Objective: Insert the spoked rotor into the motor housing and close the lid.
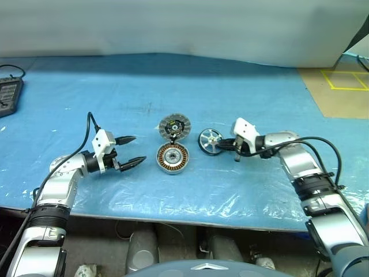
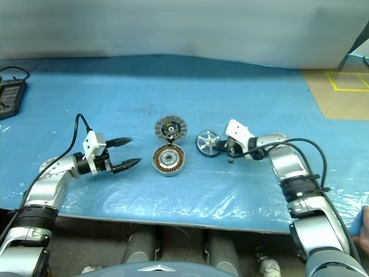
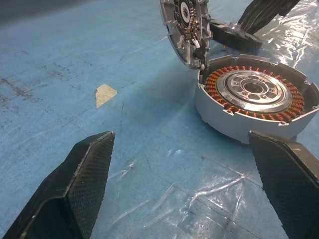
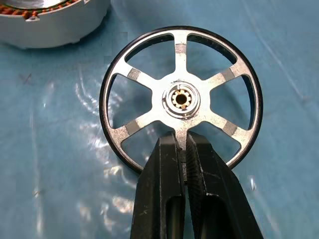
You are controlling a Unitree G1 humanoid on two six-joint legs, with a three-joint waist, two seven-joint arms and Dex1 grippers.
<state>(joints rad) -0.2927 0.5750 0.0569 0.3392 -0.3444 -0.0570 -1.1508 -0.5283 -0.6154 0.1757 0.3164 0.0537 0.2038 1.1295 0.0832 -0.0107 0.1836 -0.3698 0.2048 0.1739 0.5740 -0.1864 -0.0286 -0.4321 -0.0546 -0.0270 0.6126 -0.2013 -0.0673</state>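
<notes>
Nearest the desk's front edge, the left gripper (image 1: pixel 131 152) gapes empty, while the right gripper (image 4: pixel 185 144) pinches one spoke of the light, stiff, dark-rimmed silvery-spoked rotor (image 4: pixel 181 98), beside the copper-wound silvery motor housing (image 1: pixel 172 158).

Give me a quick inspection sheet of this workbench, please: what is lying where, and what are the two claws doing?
Surface: blue table cover, with clear plastic film along the near edge.
Job's things: motor housing open, windings showing; lid tilted up behind it; spoked rotor beside the housing, not inserted.
Clutter: small scrap of tape.
Grippers: left gripper open, empty, left of the housing; right gripper shut on one spoke of the rotor.
Cables: black cables along both arms.
Surroundings: dark device at far left; yellow markings on the tan patch at far right.
</notes>
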